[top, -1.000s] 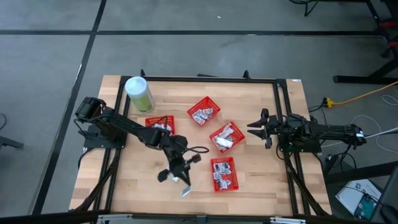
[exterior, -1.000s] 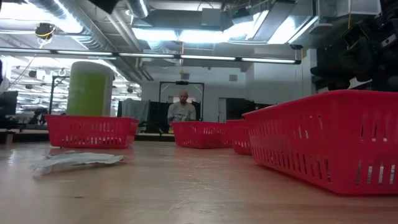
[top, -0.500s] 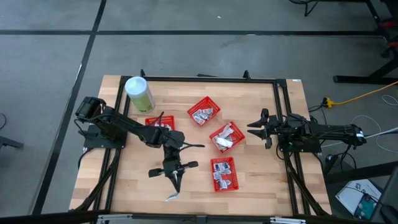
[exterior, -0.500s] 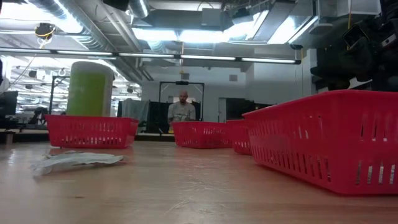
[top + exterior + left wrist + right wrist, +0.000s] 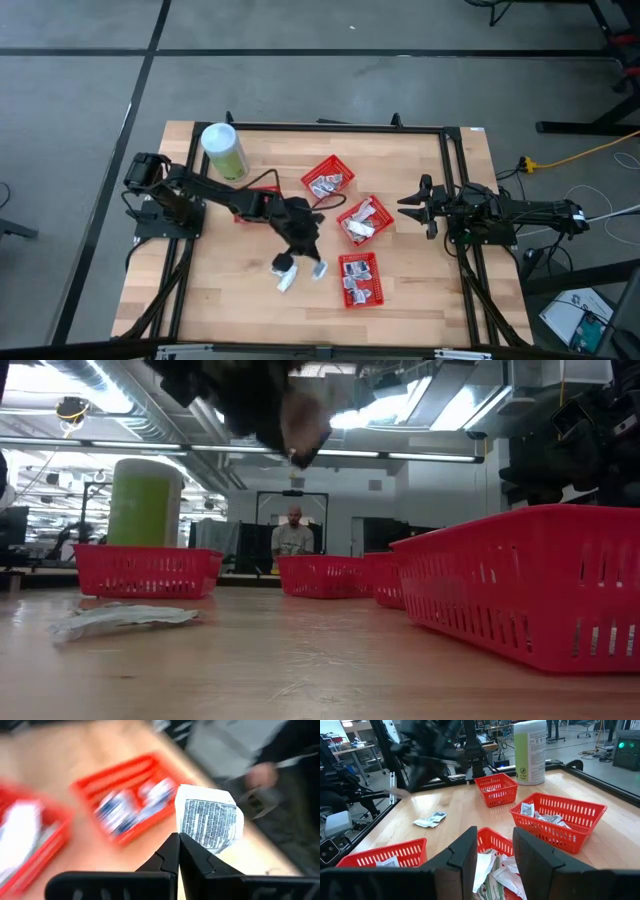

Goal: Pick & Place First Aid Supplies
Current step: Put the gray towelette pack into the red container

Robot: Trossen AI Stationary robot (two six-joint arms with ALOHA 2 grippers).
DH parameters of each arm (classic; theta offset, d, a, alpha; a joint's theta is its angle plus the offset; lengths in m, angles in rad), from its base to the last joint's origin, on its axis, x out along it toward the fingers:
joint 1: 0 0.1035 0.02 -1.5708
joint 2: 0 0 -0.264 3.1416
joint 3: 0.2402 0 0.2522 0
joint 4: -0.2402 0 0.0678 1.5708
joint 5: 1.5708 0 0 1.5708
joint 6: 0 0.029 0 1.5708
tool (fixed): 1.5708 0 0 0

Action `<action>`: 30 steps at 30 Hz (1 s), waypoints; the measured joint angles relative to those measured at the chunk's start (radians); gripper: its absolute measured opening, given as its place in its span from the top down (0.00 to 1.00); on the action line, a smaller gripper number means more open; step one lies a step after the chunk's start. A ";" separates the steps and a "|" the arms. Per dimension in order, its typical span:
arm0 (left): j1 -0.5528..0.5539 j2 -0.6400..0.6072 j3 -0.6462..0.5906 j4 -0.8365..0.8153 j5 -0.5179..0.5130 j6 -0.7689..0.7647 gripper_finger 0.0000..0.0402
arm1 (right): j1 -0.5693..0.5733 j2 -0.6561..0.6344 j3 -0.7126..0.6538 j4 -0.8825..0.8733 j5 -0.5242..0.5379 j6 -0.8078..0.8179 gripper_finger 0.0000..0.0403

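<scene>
One flat printed paper packet (image 5: 209, 822) | pinched by left hand (image 5: 178, 839) | mid-air

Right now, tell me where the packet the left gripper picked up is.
The white packet is pinched in the shut left gripper, raised above the table's middle in the high view, just left of the nearest red basket.

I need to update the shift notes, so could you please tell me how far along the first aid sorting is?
Partly done: the red baskets already hold packets. In hand: the left gripper has its jaws shut on a printed white packet, held above the table. Left: at least one loose packet lies on the wooden table. The right gripper waits, open, at the table's right side.
</scene>
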 joint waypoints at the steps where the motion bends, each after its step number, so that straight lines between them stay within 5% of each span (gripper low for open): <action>1: 0.004 0.000 0.000 -0.028 -0.052 -0.005 1.00 | 0.000 0.000 0.000 0.000 0.000 -0.001 0.69; 11: 0.035 0.000 0.000 -0.236 -0.528 -0.137 0.99 | 0.000 0.000 0.000 0.000 0.000 0.000 0.69; 21: 0.046 -0.058 0.000 -0.383 -0.575 -0.176 0.99 | 0.000 0.000 0.000 0.000 0.000 0.000 0.69; 30: 0.046 -0.189 0.000 -0.604 -0.808 -0.219 1.00 | 0.000 0.000 0.000 0.000 0.000 -0.001 0.69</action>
